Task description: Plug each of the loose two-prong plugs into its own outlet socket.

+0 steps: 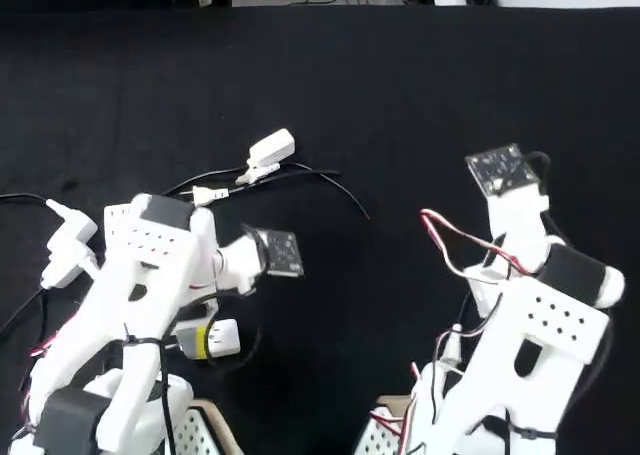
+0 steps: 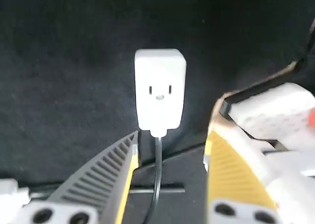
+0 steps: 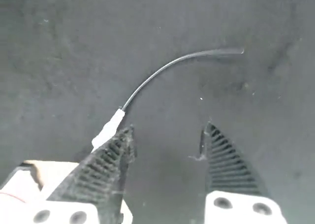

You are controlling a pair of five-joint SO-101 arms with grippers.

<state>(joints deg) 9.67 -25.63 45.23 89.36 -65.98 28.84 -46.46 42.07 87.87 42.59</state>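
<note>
2 slots and a tiny mark between them are all I can see on the white outlet socket (image 2: pixel 160 88), with no readable writing or brand. It sits mid-frame in the left wrist view on the black counter (image 1: pixel 420 95), just ahead of the left pincer (image 2: pixel 172 138), which is spread open and empty. The right pincer (image 3: pixel 169 128) is open too, near a thin black wire (image 3: pixel 162 69). The socket looks like light, hard, slick plastic, so I'd squeeze its flat sides. Its floppy cord (image 2: pixel 157 170) will probably tug.

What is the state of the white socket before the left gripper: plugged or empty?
Empty. The left wrist view shows both slots of the socket bare, nothing inserted; it lies beyond the left gripper, jaws open.
</note>
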